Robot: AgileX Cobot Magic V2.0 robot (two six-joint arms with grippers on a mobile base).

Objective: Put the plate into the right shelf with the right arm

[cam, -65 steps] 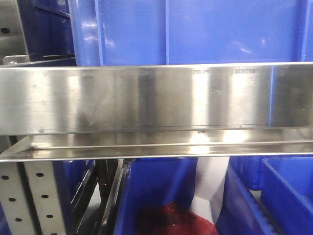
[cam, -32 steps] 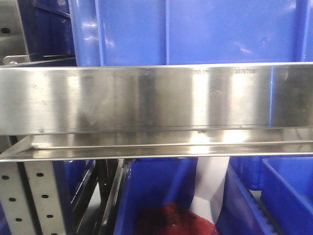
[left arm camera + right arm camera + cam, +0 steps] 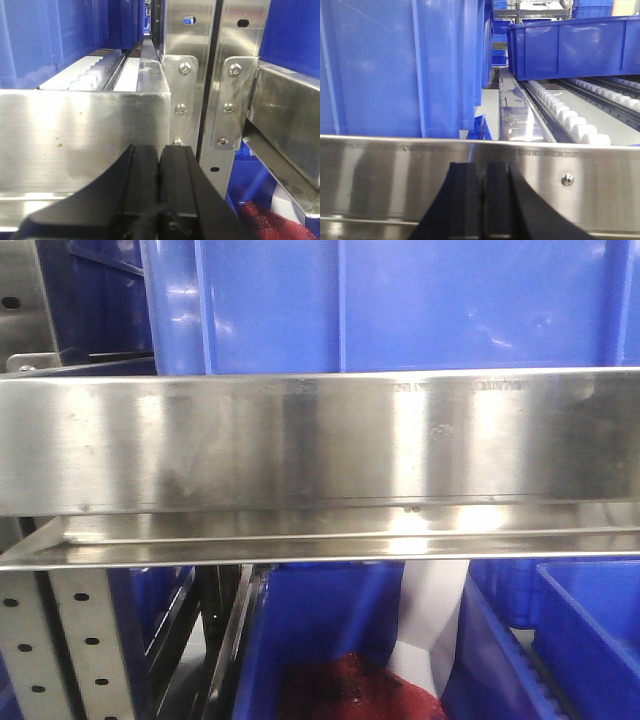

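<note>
The white plate is not in any view. The right shelf is the stainless-steel rack: its wide shiny front edge [image 3: 320,445] fills the front view, and it also shows in the right wrist view [image 3: 395,180] and the left wrist view [image 3: 80,140]. My right gripper [image 3: 482,167] is shut and empty, close in front of that steel edge. My left gripper [image 3: 159,150] is shut and empty, close to the steel edge beside the perforated uprights [image 3: 232,90].
Large blue bins [image 3: 400,305] stand on the shelf level above the edge, and more blue bins [image 3: 590,630] below. A dark red thing [image 3: 350,690] lies in a lower bin. Roller tracks [image 3: 570,117] carry a blue bin [image 3: 575,45] at the right.
</note>
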